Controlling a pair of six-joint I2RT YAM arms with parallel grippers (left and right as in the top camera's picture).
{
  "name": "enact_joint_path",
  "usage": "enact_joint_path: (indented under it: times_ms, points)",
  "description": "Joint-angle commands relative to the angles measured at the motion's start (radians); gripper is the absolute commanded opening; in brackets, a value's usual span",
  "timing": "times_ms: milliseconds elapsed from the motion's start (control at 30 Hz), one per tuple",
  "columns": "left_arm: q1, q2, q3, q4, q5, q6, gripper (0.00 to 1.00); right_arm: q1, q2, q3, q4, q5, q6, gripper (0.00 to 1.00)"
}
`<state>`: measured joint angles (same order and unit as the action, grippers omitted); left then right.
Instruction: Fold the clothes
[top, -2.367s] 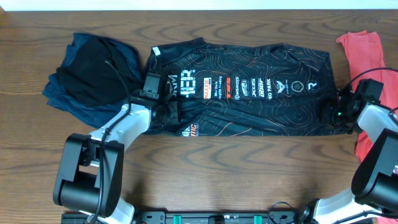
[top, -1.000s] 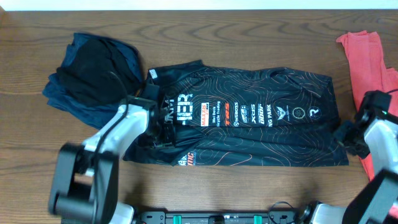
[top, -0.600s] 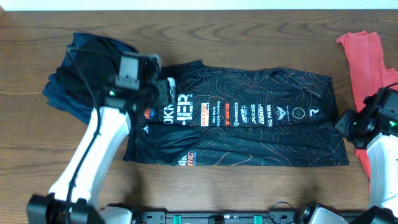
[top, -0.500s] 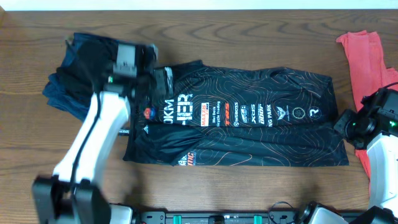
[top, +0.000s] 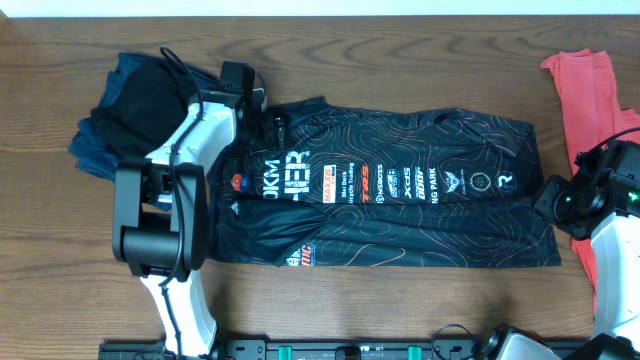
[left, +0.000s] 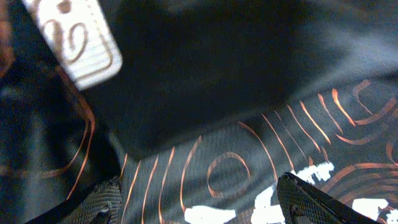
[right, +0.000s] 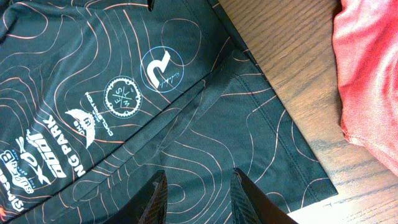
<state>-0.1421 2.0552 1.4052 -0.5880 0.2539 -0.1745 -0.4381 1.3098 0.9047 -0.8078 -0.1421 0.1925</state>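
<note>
**Spread flat, nothing gripped**

Overhead: the jersey lies flat on the worktop, left hand over its top-left corner, right hand just off its right edge.

Left wrist: fingers wide apart, gripping nothing.

Right wrist: fingers narrowly parted above the jersey's corner.

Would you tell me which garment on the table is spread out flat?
The black jersey with orange contour lines; the navy-black pile and the coral-red shirt lie crumpled.
</note>
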Motion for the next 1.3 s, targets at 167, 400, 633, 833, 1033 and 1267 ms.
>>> enact_joint_path:
  times_ms: [167,400,633,833,1033,1267]
  points:
    - [0.002,-0.003,0.011,0.056,-0.012,0.021,0.81,0.007,-0.009,0.023,-0.007,0.015,-0.019,0.32]
    - [0.002,-0.001,0.011,0.087,-0.018,0.021,0.76,0.007,-0.009,0.023,-0.011,0.015,-0.019,0.31]
    - [0.002,0.017,0.008,0.104,-0.045,0.021,0.61,0.007,-0.009,0.023,-0.014,0.015,-0.019,0.31]
    - [0.002,0.031,0.008,0.103,-0.046,0.021,0.4,0.007,-0.009,0.023,-0.016,0.015,-0.019,0.31]
    - [0.002,0.031,0.002,0.096,-0.097,0.021,0.4,0.007,-0.009,0.023,-0.016,0.015,-0.019,0.31]
    - [0.002,0.032,-0.01,0.111,-0.14,0.021,0.41,0.007,-0.009,0.023,-0.016,0.015,-0.019,0.31]
